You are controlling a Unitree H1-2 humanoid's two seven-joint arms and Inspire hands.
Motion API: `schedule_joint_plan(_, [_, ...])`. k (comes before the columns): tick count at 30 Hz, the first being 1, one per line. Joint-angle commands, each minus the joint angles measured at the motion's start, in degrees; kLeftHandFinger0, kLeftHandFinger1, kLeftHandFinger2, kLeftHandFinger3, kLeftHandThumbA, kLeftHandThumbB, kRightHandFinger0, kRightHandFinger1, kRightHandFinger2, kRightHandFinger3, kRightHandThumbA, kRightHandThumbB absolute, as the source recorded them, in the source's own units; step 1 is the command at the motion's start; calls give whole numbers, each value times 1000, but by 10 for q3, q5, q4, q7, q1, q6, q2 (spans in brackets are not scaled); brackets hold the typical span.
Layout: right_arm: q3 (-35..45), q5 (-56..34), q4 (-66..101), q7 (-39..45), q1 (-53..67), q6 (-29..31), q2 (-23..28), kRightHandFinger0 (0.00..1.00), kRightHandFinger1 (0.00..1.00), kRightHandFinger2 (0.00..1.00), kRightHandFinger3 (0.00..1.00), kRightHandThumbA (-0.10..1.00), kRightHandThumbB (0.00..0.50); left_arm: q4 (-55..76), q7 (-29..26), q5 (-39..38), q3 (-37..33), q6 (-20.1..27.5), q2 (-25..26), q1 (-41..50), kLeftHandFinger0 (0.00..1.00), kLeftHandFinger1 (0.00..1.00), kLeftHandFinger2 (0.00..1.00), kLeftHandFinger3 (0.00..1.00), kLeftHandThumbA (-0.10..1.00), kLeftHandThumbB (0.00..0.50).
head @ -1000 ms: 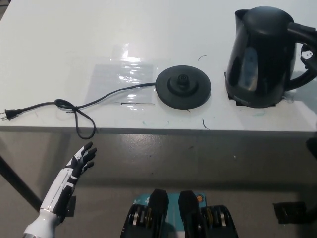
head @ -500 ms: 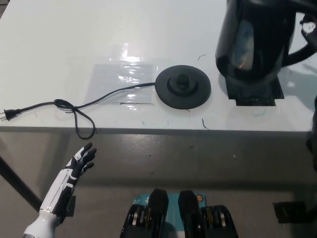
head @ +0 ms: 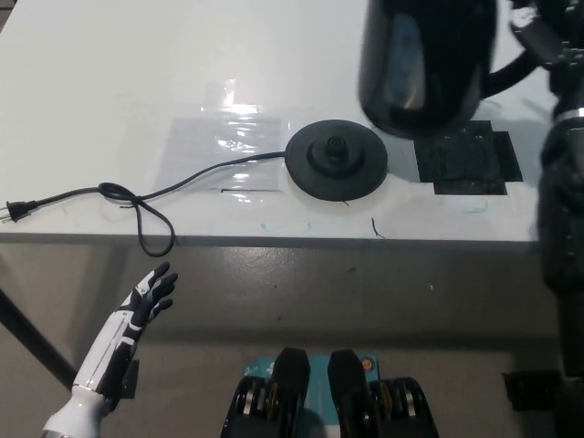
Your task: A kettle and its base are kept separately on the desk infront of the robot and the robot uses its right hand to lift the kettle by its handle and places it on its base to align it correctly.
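The black kettle [head: 422, 68] is held aloft by its handle in the closed right hand [head: 540, 36], just beyond the base [head: 336, 161] on the tabletop [head: 109, 82], while the left hand [head: 151, 297] is kept spread low below the edge.

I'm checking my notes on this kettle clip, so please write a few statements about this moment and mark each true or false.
1. The kettle is lifted off the desk, held by the right hand at its handle. True.
2. The kettle already sits on the base. False: the base is bare, and the kettle hangs up and to its right.
3. The left hand rests open below the desk edge. True.
4. The power cord is plugged into a socket. False: its plug lies loose on the desk.
5. A dark square patch marks the desk right of the base. True.
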State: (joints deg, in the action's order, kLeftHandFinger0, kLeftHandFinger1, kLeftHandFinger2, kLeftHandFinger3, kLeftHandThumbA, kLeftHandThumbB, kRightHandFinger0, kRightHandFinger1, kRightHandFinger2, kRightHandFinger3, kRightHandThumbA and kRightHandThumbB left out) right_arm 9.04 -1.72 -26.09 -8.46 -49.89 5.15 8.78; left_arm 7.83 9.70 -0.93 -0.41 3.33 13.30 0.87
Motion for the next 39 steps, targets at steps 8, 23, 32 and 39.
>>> schedule_joint_plan(8, [-36,56,-33,-50,-93,19,-51,0,290,619,692,-100,152,12,7,2,0,5,10,-5,1000,1000,1000,1000,1000,132])
schedule_joint_plan(23, [-42,70,-110,-76,-122,28,-84,0,285,663,735,-100,154,13,8,-2,0,2,10,-3,1000,1000,1000,1000,1000,146])
schedule_joint_plan(32, [-42,72,-147,-85,-118,56,-84,0,284,652,723,-100,135,15,8,1,0,2,11,-2,1000,1000,1000,1000,1000,135])
schedule_joint_plan(39, [-39,71,-172,-96,-110,68,-84,0,233,593,634,-100,143,16,4,6,0,3,10,1,1000,1000,1000,1000,1000,135])
